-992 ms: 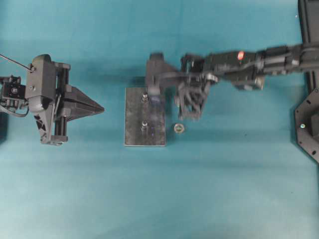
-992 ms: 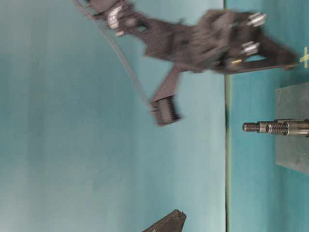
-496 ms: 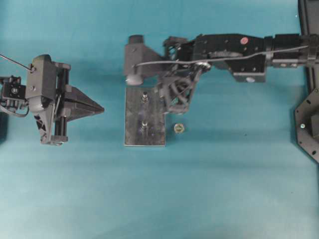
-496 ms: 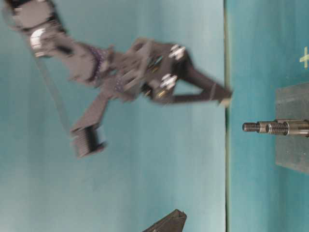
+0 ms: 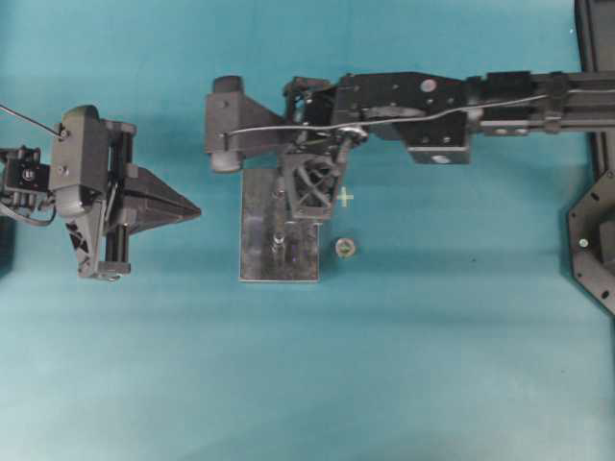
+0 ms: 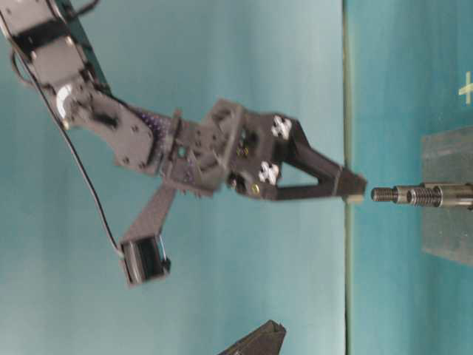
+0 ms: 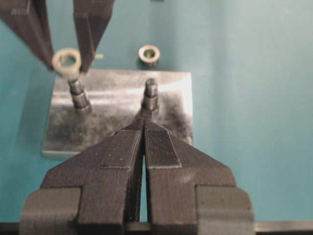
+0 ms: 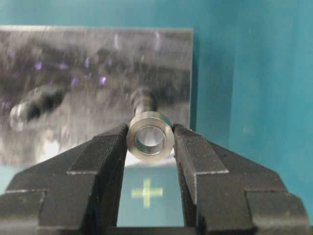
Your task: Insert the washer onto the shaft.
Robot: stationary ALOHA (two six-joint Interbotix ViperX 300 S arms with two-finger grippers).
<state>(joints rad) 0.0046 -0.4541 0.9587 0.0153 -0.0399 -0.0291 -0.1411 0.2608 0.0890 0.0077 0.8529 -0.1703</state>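
Observation:
My right gripper [image 8: 150,147] is shut on the silver washer [image 8: 150,137], held edge-on between its fingertips. In the left wrist view the washer [image 7: 66,61] hangs just above the tip of the far shaft [image 7: 78,94]. In the table-level view the right gripper [image 6: 353,194] sits right at the threaded shaft tip [image 6: 383,194], in line with it. Two shafts stand on the grey metal plate [image 5: 255,252]; the near shaft [image 5: 277,240] is bare. My left gripper [image 5: 192,207] is shut and empty, left of the plate, its tips [image 7: 143,122] pointing at the near shaft [image 7: 150,95].
A small nut [image 5: 346,248] lies on the teal table just right of the plate; it also shows in the left wrist view [image 7: 149,54]. A yellow cross mark [image 5: 344,198] is on the table beside the plate. A black frame [image 5: 591,240] stands at the right edge.
My right arm has swung left from beside the nut to over the plate and brought the washer up to the far shaft's tip. The left arm has not moved.

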